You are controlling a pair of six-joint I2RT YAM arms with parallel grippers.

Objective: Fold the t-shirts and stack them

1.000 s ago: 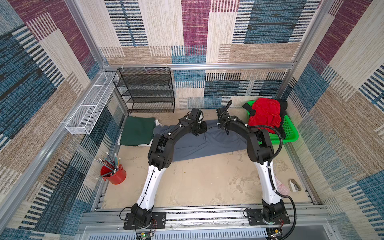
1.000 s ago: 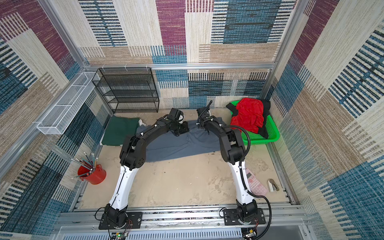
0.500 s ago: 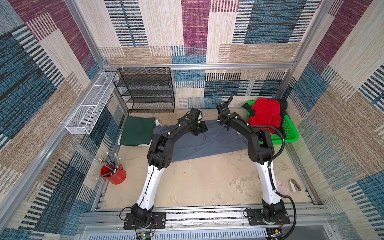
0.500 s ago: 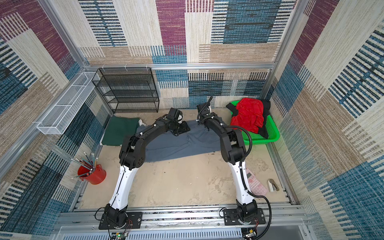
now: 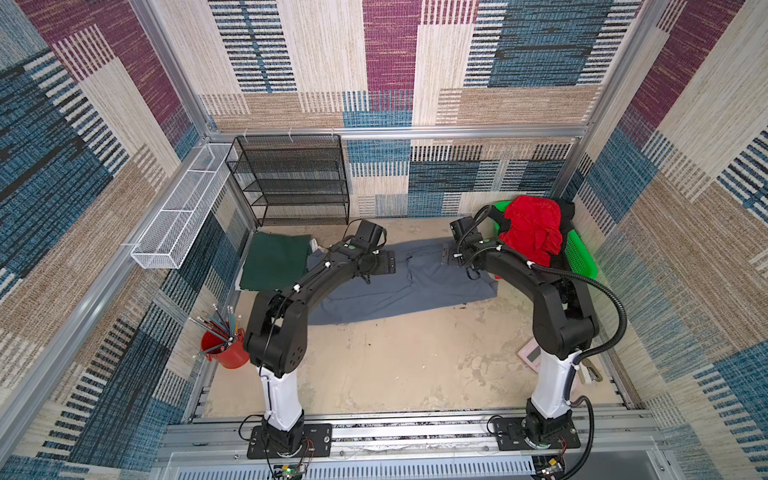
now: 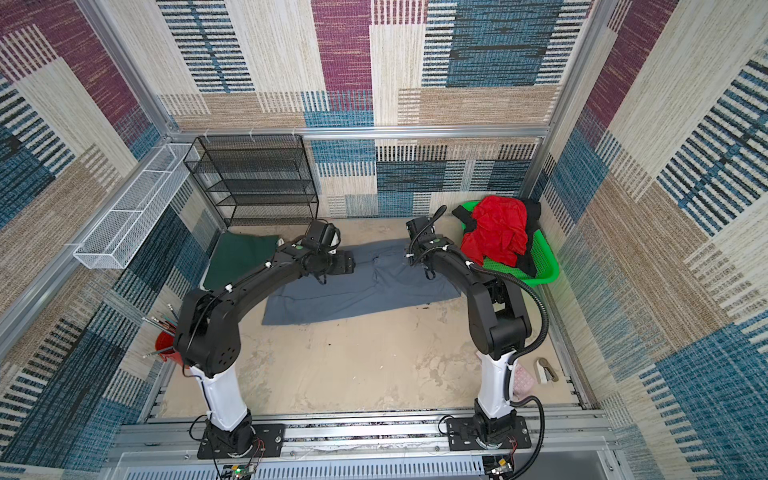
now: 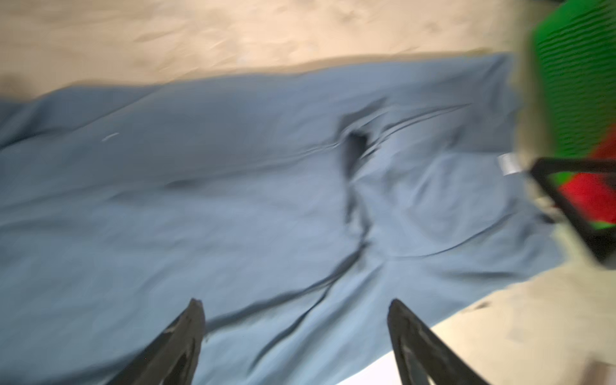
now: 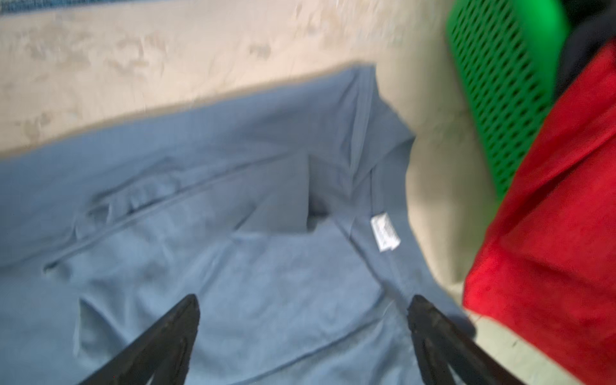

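Left jaws and right jaws gape empty just over the slate grey t-shirt [image 5: 415, 286], seemingly folded lengthwise on the surface [image 5: 395, 365].

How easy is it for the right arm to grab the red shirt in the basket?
Probably easy, yes. The right gripper hangs open over the grey shirt, right beside the green basket, and the red shirt lies on top with nothing covering it.

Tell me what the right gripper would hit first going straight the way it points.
Probably the slate grey cloth t-shirt, near its white label; the open right gripper points down at it, though depth is unclear.
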